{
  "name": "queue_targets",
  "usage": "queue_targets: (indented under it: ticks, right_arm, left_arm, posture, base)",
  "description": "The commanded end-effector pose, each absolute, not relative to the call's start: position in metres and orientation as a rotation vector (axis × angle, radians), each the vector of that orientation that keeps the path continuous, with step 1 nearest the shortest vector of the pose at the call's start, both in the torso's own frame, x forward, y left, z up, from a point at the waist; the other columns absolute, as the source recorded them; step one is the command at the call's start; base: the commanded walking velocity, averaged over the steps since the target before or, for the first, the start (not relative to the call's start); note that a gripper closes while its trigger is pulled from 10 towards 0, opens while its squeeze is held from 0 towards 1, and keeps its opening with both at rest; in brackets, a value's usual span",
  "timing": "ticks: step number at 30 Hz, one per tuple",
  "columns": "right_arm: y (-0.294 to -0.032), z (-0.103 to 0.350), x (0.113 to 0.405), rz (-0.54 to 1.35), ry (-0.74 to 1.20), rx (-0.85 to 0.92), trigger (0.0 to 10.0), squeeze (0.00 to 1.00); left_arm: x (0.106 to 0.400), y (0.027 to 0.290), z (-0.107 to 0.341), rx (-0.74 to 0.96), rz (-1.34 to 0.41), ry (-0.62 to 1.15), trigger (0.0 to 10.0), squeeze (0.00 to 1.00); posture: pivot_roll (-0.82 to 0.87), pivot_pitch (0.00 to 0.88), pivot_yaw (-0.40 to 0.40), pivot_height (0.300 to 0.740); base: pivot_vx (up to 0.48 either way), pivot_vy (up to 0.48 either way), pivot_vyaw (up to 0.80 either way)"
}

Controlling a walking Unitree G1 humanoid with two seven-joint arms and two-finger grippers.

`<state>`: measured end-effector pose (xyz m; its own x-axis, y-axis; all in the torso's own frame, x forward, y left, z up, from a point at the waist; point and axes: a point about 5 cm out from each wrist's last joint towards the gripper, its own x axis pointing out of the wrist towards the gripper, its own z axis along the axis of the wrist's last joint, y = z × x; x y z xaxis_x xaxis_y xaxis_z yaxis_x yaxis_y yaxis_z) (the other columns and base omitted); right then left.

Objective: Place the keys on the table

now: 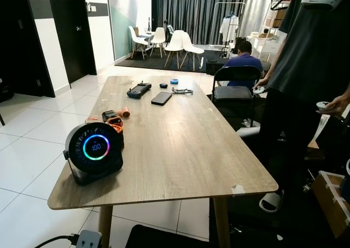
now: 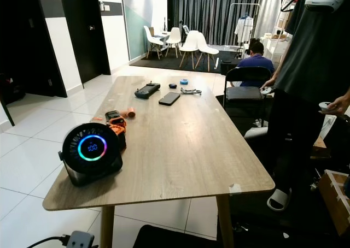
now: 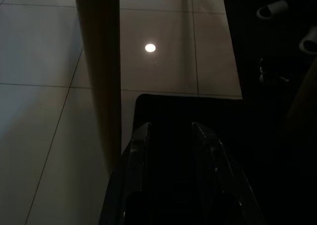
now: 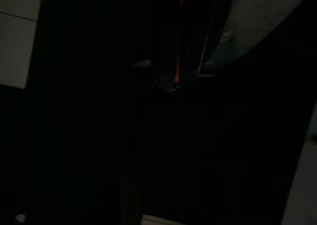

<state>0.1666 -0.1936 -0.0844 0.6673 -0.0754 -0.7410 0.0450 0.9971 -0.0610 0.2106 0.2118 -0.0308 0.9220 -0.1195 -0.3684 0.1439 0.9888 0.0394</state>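
Tiled room, long wooden worktop ahead, near middle bare. Low beside its leg, left gripper, fingers parted, empty. Dark around right gripper, grip impossible to tell; red strap and glint, perhaps the keys. Probably approach step; next, lifting over bare wood and releasing.

- Left gripper: two long black fingers, glossy, rounded tips, pale highlights along the edges.
- Right gripper: too dark to make out; a thin red streak shows.
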Motion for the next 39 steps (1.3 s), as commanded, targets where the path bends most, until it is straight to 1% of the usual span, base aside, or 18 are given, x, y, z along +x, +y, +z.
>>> queue_targets:
  ticks: [1,6,12,39]
  right_arm:
    - [-0.2,-0.086,0.162,-0.1,0.844,-0.045,10.0,0.0]
    - [-0.203,-0.084,0.164,-0.1,0.844,-0.065,10.0,0.0]
    - [-0.2,-0.084,0.167,-0.08,0.847,-0.056,10.0,0.0]
    - [-0.197,-0.086,0.164,-0.067,0.859,-0.048,10.0,0.0]
  left_arm:
    - [0.206,0.207,-0.035,0.062,-0.129,0.388,10.0,0.0]
    - [0.205,0.206,-0.038,0.066,-0.133,0.411,10.0,0.0]
    - [0.198,0.201,-0.047,0.109,-0.191,0.473,10.0,0.0]
    - [0.198,0.198,-0.05,0.102,-0.172,0.497,10.0,0.0]
  posture:
    - [0.04,0.018,-0.022,0.74]
    - [0.04,0.018,-0.021,0.74]
    - [0.04,0.025,-0.016,0.74]
    - [0.04,0.03,-0.011,0.74]
  base:
    - [0.0,0.0,0.0]
    - [0.0,0.0,0.0]
    - [0.0,0.0,0.0]
    - [0.0,0.0,0.0]
